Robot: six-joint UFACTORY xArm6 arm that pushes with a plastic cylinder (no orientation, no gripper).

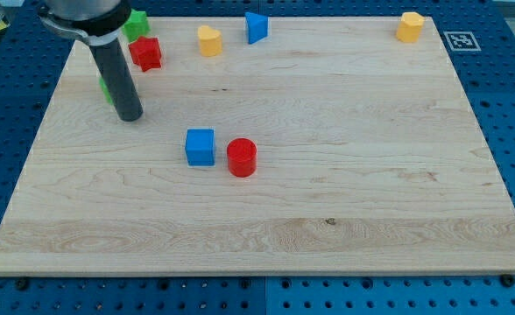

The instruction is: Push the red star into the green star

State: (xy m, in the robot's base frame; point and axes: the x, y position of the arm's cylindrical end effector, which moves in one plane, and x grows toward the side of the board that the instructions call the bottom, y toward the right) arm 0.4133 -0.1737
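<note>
Sitting near the worktop point(328, 219) top-left corner, the red star point(145, 53) nearly touches the green star point(136, 24). The tool's tip point(130, 116), holding nothing, stands below-left; pushing off-centre risks sliding red past green.

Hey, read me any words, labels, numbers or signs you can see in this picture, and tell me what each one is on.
No readable words, brand names or numbers anywhere.
One sign only: a black and white square marker on the blue pegboard, past the wooden board's top right corner in the view. It carries a pattern, not text.
The blocks are unmarked.
</note>
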